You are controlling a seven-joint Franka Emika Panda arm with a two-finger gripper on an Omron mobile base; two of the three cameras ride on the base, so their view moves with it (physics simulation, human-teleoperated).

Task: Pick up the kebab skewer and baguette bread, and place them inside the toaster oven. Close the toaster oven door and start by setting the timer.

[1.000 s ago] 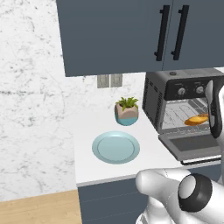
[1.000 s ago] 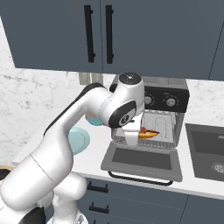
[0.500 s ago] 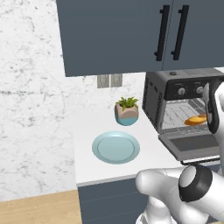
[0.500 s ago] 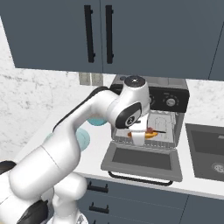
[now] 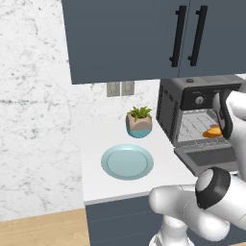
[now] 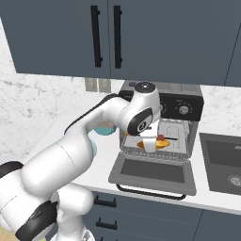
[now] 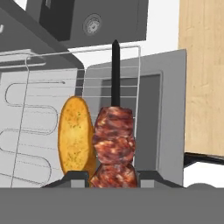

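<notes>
Claw clamped on the lowest meat chunks of the skewer, fingers pressed against either side, stick end pointing away over the wire rack. Gripped by the meat rather than the thin dark stick, probably because the lumpy reddish-brown chunks give the narrow pads more to bite on. Held just over the rack inside the oven, apparently so it can be lowered flat without snagging the wires. Beside the skewer, close enough that a gap cannot be made out, the bread: a stubby oval loaf with a speckled golden-orange crust, lying on the rack, lengthwise alongside the skewer, leaving free wire for the second item. From the right base view, skewer and loaf seen together at the front edge of the rack, inside the oven mouth. Door dropped fully open, flat and dark grey with a glass window and a black bar handle along its front edge, resting out over the counter. Black knob panel above the opening, untouched. Farther along the white counter, a smooth pale blue plate near the front edge and a small potted plant towards the back wall.
</notes>
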